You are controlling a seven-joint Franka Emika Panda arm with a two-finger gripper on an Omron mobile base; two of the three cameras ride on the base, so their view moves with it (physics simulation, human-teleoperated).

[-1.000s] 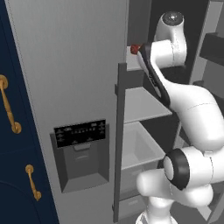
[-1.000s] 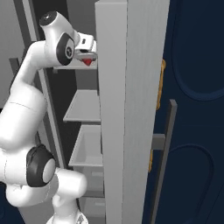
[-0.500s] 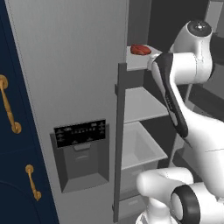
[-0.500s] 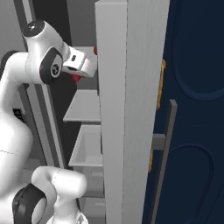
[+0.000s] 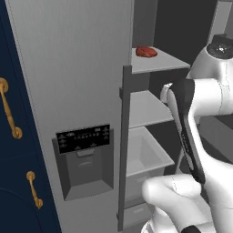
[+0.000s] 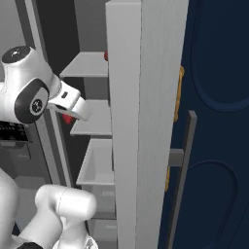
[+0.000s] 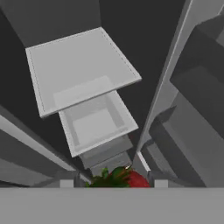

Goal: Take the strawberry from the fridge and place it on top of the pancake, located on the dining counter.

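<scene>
Two red things show in the open fridge (image 5: 68, 68). One is the strawberry (image 7: 131, 178), caught between the jaws and held in the air in front of the shelves. The other is a dark red lump (image 5: 146, 52) lying on the top shelf (image 5: 159, 61), near its back edge.

In the hand view the strawberry sits at the bottom edge between the two finger tips (image 7: 161, 183), its green leaves turned to the left. The jaws are closed narrowly on it.

In the right base view the strawberry (image 6: 68, 118) peeks out red under the white hand. It is about level with the middle shelf (image 6: 95, 119) and apart from it, out in front of the compartment. The red lump (image 6: 106, 56) shows there as a sliver at the edge of the grey door (image 6: 124, 121), on the top shelf (image 6: 87, 65).

Below the middle shelf stands an open grey bin (image 5: 145, 154), which the hand view looks down into (image 7: 98, 122). The left door carries a black-panel dispenser (image 5: 84, 136) and a long vertical handle (image 5: 124, 145). Navy cabinets (image 5: 9, 182) with gold handles (image 5: 9, 109) stand beside the fridge on the left, and more navy panelling (image 6: 214, 97) lies to the right in the right base view. The white arm (image 5: 191, 127) bends up through the right side of the left base view.
</scene>
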